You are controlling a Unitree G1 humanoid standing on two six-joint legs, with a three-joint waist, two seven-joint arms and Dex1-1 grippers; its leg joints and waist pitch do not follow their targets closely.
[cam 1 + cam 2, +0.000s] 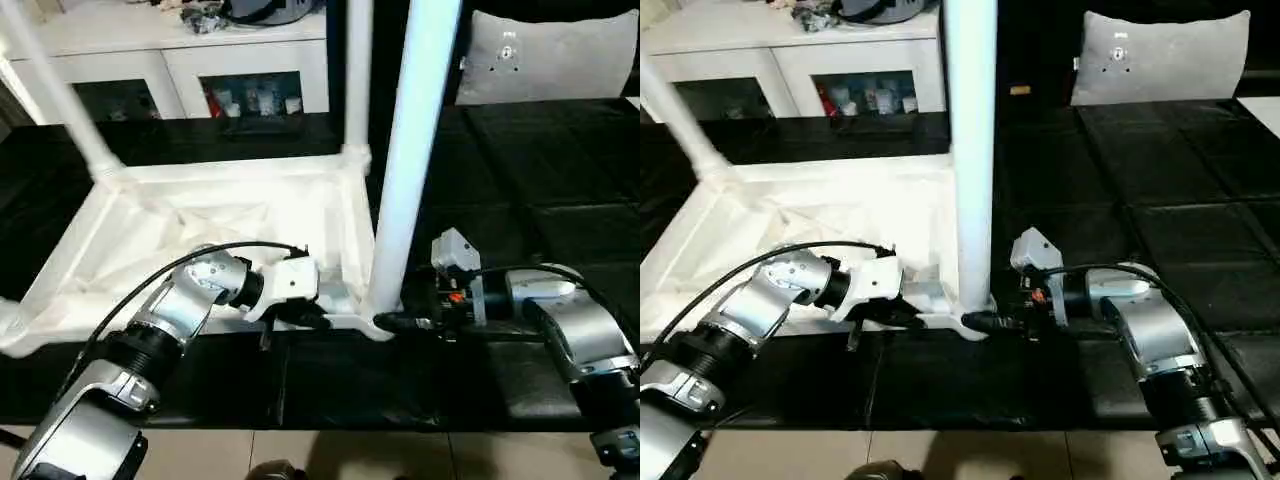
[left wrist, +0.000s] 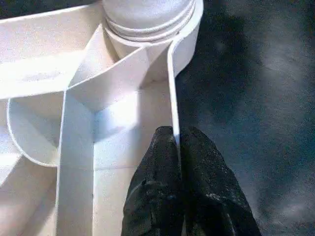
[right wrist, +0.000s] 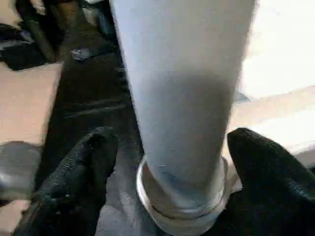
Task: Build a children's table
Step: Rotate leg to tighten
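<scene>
The black padded mat (image 1: 520,190) spreads across the whole work area, and the tabletop (image 1: 200,215) lies on it upside down, ribs up, its left end cut off at the picture's edge. Behind it stands a white cabinet (image 1: 170,60), with a grey cushion (image 1: 555,55) off to the back right. Three legs stand up out of the corner sockets: the near-right leg (image 1: 415,150) is big and close, its top running out of view; the far-right leg (image 1: 358,70) and the far-left leg (image 1: 55,90) are also cut off above. The near-left corner is barely visible, so whatever is there is hard to make out.

Now the arms. The left claw (image 2: 178,147) sits at the near rim of the tabletop, just left of the near-right leg, and the left wrist view shows it clearly: both black fingers (image 2: 157,187) are pressed together with the thin upright rim wall pinched between them. The socket and the threaded base of the leg show just beyond.

The right claw (image 3: 170,162) comes in low from the right at the base of that same near-right leg. Its fingers (image 3: 78,172) stand wide apart, one on each side of the leg, right at the collar where it meets the socket. Whether either finger actually touches the leg, I cannot tell.
</scene>
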